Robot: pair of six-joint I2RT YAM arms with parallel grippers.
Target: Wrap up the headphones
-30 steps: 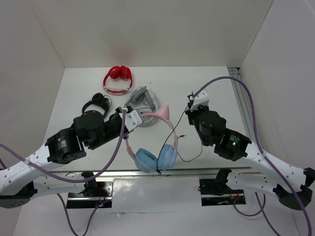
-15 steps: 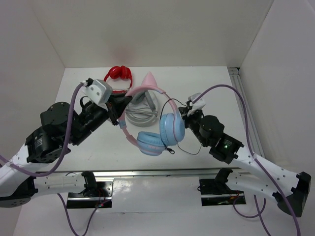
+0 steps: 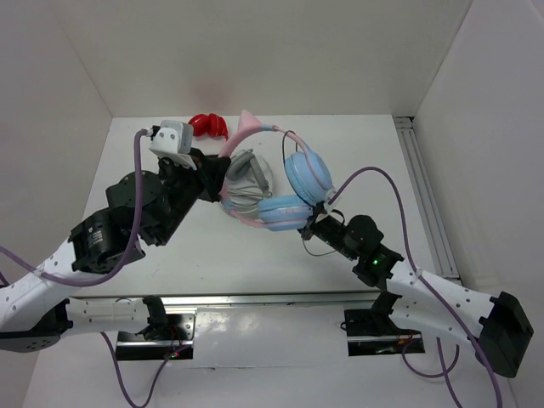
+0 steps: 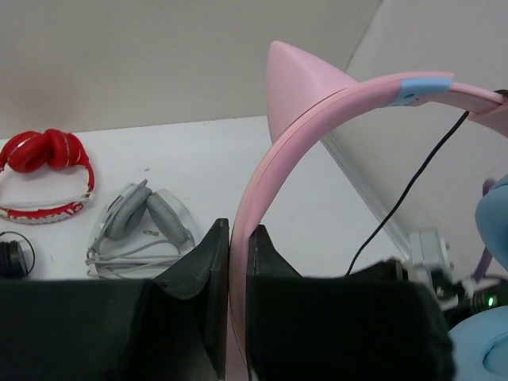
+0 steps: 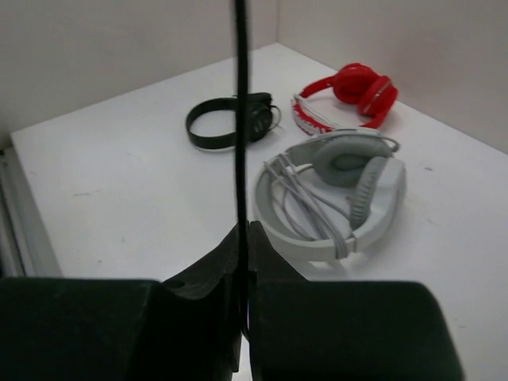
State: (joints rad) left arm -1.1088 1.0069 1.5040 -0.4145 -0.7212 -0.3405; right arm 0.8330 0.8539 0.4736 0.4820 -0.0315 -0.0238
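The headphones (image 3: 293, 183) have a pink cat-ear headband and light blue earcups and hang in the air above the table. My left gripper (image 3: 219, 174) is shut on the pink headband (image 4: 262, 190), which rises between its fingers in the left wrist view. My right gripper (image 3: 311, 229) is shut on the thin black cable (image 5: 239, 119), which runs straight up from its closed fingers. The cable (image 3: 293, 153) also loops over the upper earcup.
A grey pair of headphones (image 3: 246, 183) with coiled cord lies on the table under the lifted pair. A red pair (image 3: 208, 126) sits at the back. A black pair (image 5: 232, 119) lies on the left part of the table, hidden by my left arm in the top view.
My left gripper has lifted the headphones off the table and carried them back and right. My right gripper moved toward me and left and now pinches the cable.
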